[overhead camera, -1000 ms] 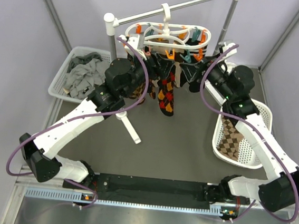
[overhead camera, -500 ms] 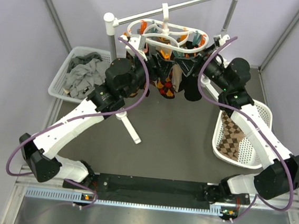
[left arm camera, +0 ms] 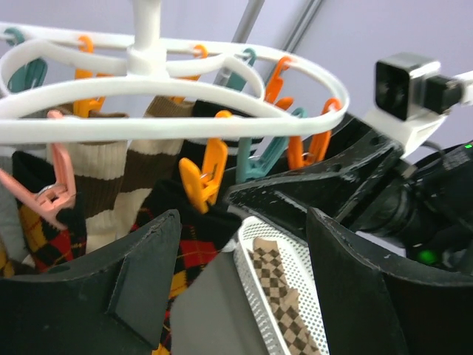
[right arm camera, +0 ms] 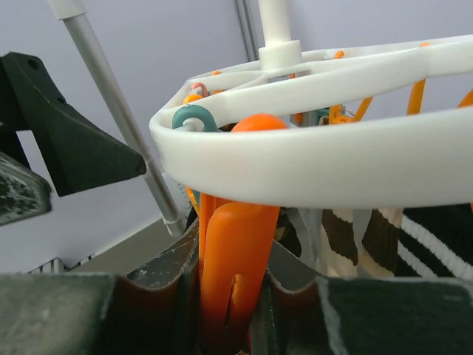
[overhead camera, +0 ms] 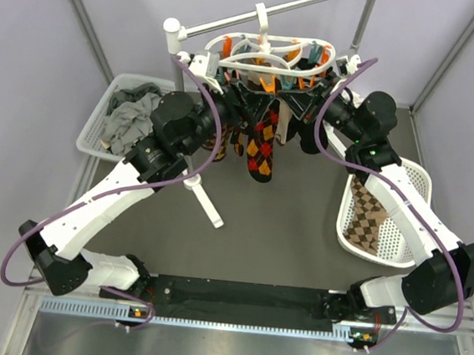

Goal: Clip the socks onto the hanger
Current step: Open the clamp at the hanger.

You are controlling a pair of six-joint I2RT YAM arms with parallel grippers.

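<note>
The white hanger hangs from the rail with several argyle socks clipped under it. In the right wrist view my right gripper is shut on an orange clip just below the hanger ring. From the top camera the right gripper sits at the hanger's right end. My left gripper is open and holds nothing, just below the ring, beside an orange clip and a clipped argyle sock. From above, the left gripper is at the hanger's left side.
A white basket at the right holds a brown argyle sock. A white basket at the left holds plain grey socks. The rail stand's post and foot stand between the arms.
My right gripper has closed onto the orange clip at the hanger's right end. The hanger has swung and its socks have shifted. The left arm has drawn slightly left, its jaws still open.
</note>
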